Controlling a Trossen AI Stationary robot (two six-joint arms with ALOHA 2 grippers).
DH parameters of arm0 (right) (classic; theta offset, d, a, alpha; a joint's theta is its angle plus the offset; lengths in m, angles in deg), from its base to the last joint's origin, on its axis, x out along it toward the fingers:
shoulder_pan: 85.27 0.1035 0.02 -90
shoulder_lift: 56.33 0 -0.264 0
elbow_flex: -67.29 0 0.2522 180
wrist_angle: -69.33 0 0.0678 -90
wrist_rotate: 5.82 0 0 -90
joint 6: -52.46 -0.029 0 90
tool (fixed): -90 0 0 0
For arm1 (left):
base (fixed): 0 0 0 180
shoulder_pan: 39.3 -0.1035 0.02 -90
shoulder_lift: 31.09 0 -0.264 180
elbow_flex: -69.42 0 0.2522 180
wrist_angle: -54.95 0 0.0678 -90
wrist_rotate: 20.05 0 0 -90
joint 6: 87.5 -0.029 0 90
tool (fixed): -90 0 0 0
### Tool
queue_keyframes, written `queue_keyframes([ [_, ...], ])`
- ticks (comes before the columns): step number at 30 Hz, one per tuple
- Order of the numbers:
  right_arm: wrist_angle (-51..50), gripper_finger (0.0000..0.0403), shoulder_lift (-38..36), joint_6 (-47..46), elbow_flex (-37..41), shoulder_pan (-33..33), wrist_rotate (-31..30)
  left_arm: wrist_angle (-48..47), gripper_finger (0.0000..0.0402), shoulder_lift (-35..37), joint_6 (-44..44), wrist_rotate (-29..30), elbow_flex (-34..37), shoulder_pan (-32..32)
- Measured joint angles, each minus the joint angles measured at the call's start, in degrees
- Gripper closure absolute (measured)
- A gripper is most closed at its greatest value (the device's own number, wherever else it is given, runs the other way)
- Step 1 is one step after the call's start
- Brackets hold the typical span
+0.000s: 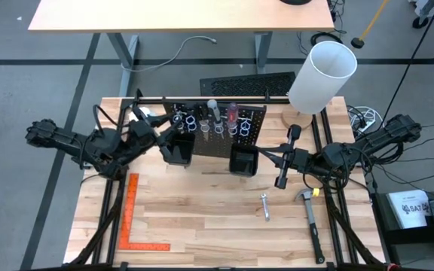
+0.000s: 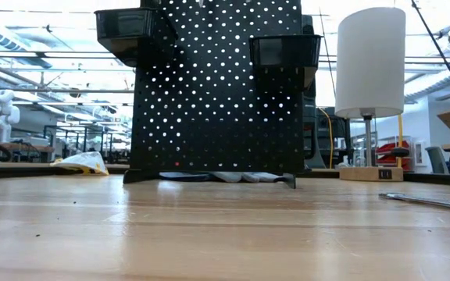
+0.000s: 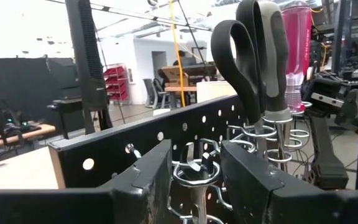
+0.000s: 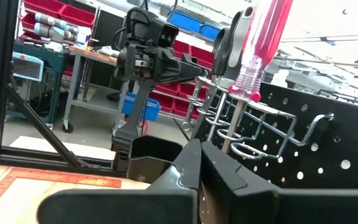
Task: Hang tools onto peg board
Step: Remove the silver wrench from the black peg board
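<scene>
Hovering at peg board [image 1: 218, 124], left pincer [image 1: 178, 129] released; right pincer [image 1: 262, 156] clenched; legible writing "SAT" on the white box.

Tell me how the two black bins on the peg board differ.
In the low view, the left bin hangs higher on the peg board, at its outer edge; the right bin hangs lower. From above, the left bin sits beside the left pincer, the right bin away from it. Both are black, square and open-topped.
</scene>
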Motion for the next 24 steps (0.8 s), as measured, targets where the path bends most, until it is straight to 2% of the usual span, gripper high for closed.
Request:
queue_keyframes([
  [5, 0.0, 0.0401, 0.0, 0.0, 0.0, 0.0, 0.0, -0.1, 0.0284, -0.1, 1.0, 0.2, 0.0, 0.0],
  [13, 0.1, 0.0401, 0.0, 0.0, 0.0, 0.0, 0.0, -1.4, 0.0385, 0.0, 1.0, 0.4, -0.1, 0.0],
  [24, 0.3, 0.0401, 0.0, 0.0, 0.0, 0.0, 0.0, 1.1, 0.0397, -0.1, 0.4, 0.4, 0.0, 0.1],
])
